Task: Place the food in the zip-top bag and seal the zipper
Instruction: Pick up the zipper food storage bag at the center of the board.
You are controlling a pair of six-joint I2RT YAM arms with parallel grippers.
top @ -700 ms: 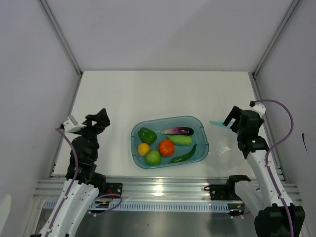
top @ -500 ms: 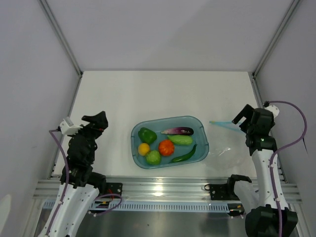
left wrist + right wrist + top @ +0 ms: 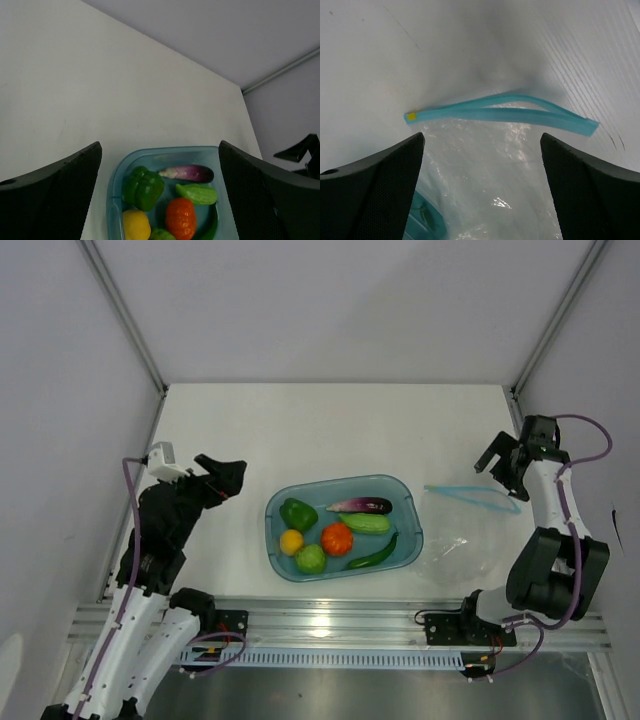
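Right gripper [image 3: 500, 466] has swung out toward the far right wall, jaws wide apart, holding nothing. Just before it lies the zipper [image 3: 505, 111], gaping slightly, with the zip-top bag [image 3: 465, 535] flat beside the tub [image 3: 400, 485]. Left gripper [image 3: 232, 478], spread and empty, faces the food [image 3: 337, 538] in that tub.

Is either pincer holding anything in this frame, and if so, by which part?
Nothing is held. The left pincer is open, facing the blue tub of food; the right pincer is open above the zip-top bag's zipper, not gripping it.
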